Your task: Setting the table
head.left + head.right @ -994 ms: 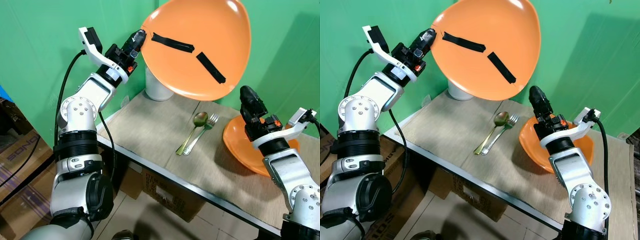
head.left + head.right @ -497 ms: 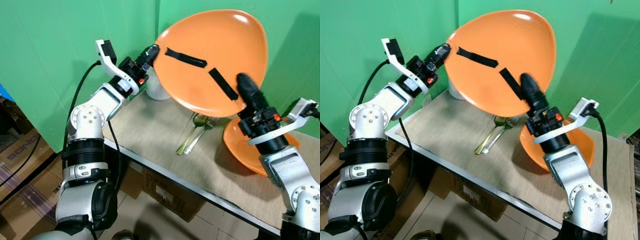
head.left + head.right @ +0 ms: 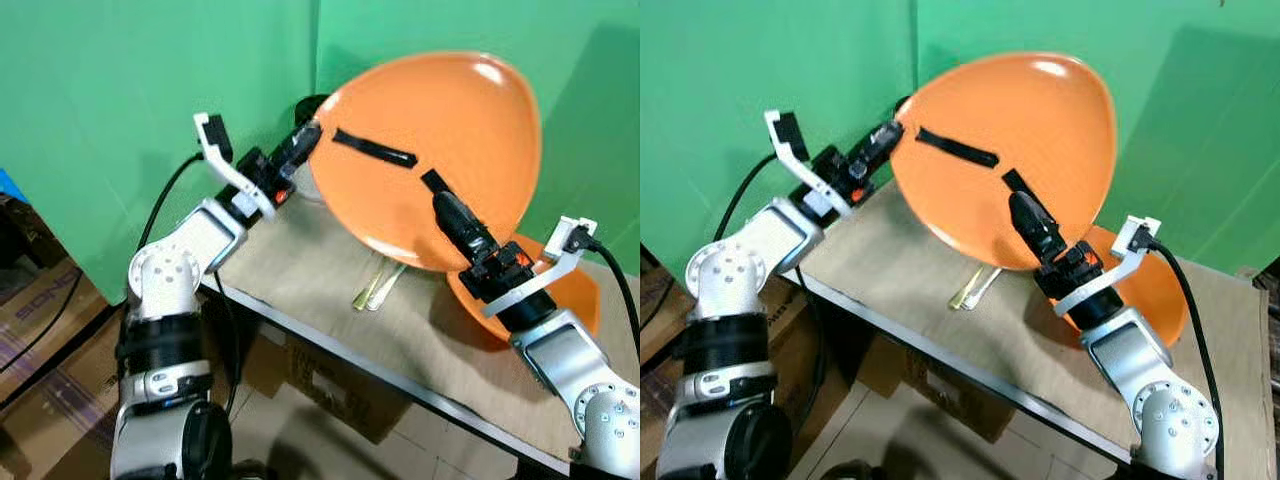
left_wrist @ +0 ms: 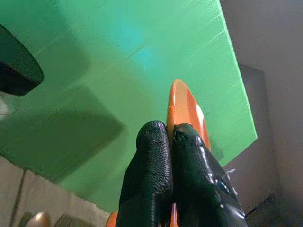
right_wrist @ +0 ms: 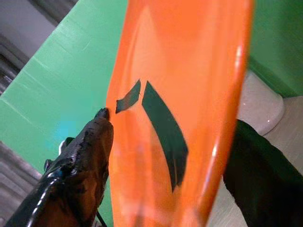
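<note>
The right gripper (image 3: pixel 452 212) has moved across to the raised plate (image 3: pixel 440 130), fingers spread astride its near rim. The left gripper (image 3: pixel 305 140) keeps pinching the left rim, so a two-handed lowering or handover looks close

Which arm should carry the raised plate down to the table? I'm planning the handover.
Probably the right. The right gripper has one finger on each side of the raised plate at its lower rim, above the table. The left gripper only pinches its far edge.
</note>
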Motion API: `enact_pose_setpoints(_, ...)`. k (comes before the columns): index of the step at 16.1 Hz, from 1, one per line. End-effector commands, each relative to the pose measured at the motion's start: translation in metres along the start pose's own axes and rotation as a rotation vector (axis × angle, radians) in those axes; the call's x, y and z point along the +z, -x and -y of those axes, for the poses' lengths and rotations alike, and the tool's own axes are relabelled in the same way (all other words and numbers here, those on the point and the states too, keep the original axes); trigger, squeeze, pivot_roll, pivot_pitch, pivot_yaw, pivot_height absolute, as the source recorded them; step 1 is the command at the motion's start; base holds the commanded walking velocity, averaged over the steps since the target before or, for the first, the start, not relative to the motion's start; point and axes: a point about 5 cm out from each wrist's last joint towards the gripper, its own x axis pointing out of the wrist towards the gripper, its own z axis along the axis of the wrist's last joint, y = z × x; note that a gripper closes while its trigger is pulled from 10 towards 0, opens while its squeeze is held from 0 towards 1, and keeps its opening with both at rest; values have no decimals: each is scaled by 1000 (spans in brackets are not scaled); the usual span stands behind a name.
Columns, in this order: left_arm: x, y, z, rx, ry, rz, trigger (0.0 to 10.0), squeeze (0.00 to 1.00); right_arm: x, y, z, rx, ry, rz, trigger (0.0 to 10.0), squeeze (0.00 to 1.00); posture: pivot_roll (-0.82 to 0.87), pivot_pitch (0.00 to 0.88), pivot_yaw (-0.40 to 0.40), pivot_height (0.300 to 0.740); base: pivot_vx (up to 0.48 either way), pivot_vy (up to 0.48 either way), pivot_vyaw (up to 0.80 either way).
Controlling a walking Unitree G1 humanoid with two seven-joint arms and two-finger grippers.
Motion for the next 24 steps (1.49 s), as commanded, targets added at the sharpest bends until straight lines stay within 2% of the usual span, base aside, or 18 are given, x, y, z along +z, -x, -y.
enact_pose_setpoints(1,-3,-6,12,-52,-20,-39,0,0,4,1,-3,11,17,25,0,0,9,0,-19,740,0,0,0)
enact_pose_setpoints(8,-3,-3,14,-46,-52,-44,0,0,2,-1,-2,10,19,30,0,0,11,0,-17,740,0,0,0)
enact_pose_setpoints(11,-2,-2,15,-48,-95,-52,0,0,6,-3,1,-12,13,74,0,0,13,0,-15,740,0,0,0)
enact_pose_setpoints(18,-6,0,18,-66,-193,-94,0,0,5,-7,0,2,14,86,0,0,20,0,-16,740,0,0,0)
enact_pose_setpoints(19,-7,0,18,-58,-210,-105,10000,0,5,-8,0,6,14,87,0,0,20,0,-12,740,0,0,0)
enact_pose_setpoints(23,-6,-3,15,-41,-240,-114,10000,0,6,-9,-1,10,18,107,0,0,20,0,-1,740,0,0,0)
enact_pose_setpoints(24,-5,-3,15,-37,-239,-111,10000,557,6,-9,0,9,19,110,0,0,20,0,0,740,0,0,0)
